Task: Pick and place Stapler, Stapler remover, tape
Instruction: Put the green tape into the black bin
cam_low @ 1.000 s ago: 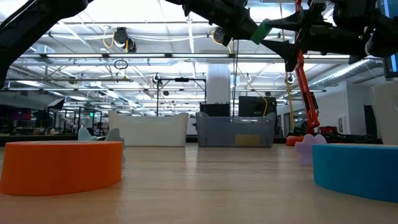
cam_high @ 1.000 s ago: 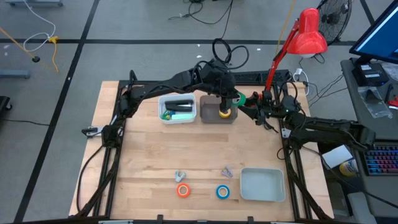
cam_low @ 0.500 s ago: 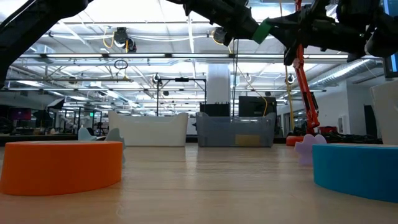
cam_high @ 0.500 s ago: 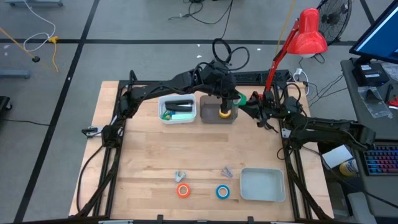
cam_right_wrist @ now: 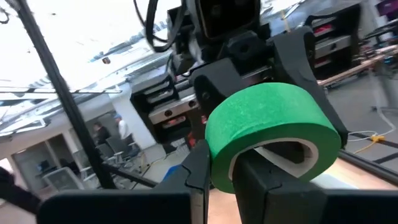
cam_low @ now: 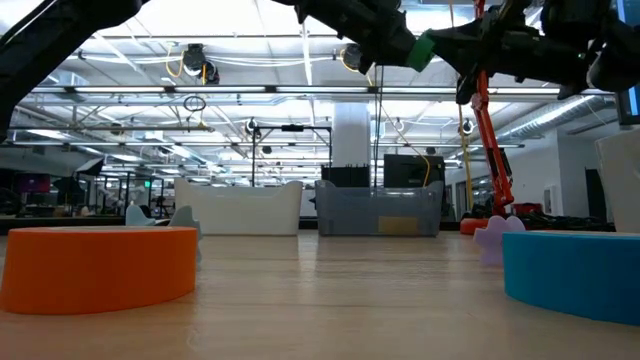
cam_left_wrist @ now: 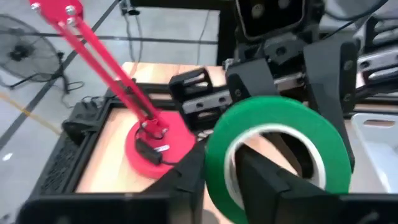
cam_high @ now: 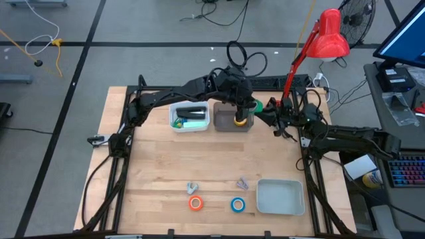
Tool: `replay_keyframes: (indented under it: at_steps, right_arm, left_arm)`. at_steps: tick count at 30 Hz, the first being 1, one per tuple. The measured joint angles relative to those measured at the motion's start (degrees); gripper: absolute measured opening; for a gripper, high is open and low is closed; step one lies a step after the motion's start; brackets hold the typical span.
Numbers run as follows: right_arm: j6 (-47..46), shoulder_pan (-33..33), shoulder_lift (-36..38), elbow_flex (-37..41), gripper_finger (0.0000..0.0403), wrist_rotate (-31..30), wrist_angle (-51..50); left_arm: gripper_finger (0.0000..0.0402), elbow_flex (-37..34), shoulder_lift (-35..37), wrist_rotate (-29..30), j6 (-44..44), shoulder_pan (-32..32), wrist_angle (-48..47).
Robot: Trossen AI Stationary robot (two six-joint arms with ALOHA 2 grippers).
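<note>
Green tape (cam_high: 255,105) hung in the air just beside the gray bin (cam_high: 233,116) in the high view, and we saw both grippers meet on it there: the left gripper (cam_high: 248,104) from the bin side, the right gripper (cam_high: 263,108) from the side of the red lamp (cam_high: 330,34). A yellow roll (cam_high: 240,120) stood inside the gray bin. Next to that bin was a white bin (cam_high: 189,115) with dark and green objects in it. Well apart from the gray bin, toward the near edge of the wooden table (cam_high: 159,166), lay an orange roll (cam_high: 195,203), a blue roll (cam_high: 238,204) and an empty pale tray (cam_high: 279,197).

From the low view, we saw the green roll (cam_low: 421,50) held high above the gray bin (cam_low: 378,208), dark arms on either side of it. The orange roll (cam_low: 98,267) and blue roll (cam_low: 571,271) sat close to the camera.

In the left wrist view, the left arm's 2 fingers (cam_left_wrist: 186,174) clamped the green tape's (cam_left_wrist: 273,155) wall, 1 inside the pale core, with the right gripper closed on its far side.

In the right wrist view, we saw the same from the other side: 2 fingers (cam_right_wrist: 198,167) pinching the ring's (cam_right_wrist: 270,127) wall, the left gripper clasping it beyond.
</note>
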State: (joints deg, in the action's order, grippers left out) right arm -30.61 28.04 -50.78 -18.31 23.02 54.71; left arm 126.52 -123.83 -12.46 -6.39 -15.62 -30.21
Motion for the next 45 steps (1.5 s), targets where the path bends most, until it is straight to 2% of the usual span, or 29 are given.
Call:
replay_keyframes:
  at_steps: [6,13,20,28,31,36,40,45]
  right_arm:
    - [0.1,0.0,0.0,0.0,0.0035,-2.0,-2.1]
    - [1.3,0.1,0.1,-0.1,0.0035,-4.0,-7.5]
    - [1.2,-0.4,0.0,-0.1,0.0035,-6.5,-13.8]
    - [3.4,-3.9,0.0,-1.5,0.0035,-10.8,-14.6]
    - [5.0,-5.4,0.0,-2.6,0.0035,-12.7,-15.6]
    - [7.2,-6.8,-0.1,-5.1,0.0035,-14.2,-19.1]
    - [9.7,-6.8,-0.8,-8.9,0.0035,-14.1,-26.3]
    - [13.4,-6.8,-4.9,-16.0,0.0035,-14.0,-37.2]
  left_arm:
    - [0.0163,0.0,0.2,5.3,0.1,-0.8,-2.7]
    - [0.0217,-0.1,3.4,7.8,-1.8,-4.0,-16.6]
    - [0.0230,-0.1,8.5,10.1,-0.4,-7.4,-30.6]
    - [0.0228,-1.9,13.3,5.2,-0.8,-7.8,-36.0]
    - [0.0228,-7.5,17.7,5.2,-0.2,-7.8,-33.8]
    - [0.0227,-23.0,29.5,5.6,3.5,-7.3,-21.0]
    - [0.0228,-35.3,38.3,8.0,7.1,-6.4,-13.0]
    - [0.0228,-47.3,46.9,9.6,10.1,-4.9,-6.6]
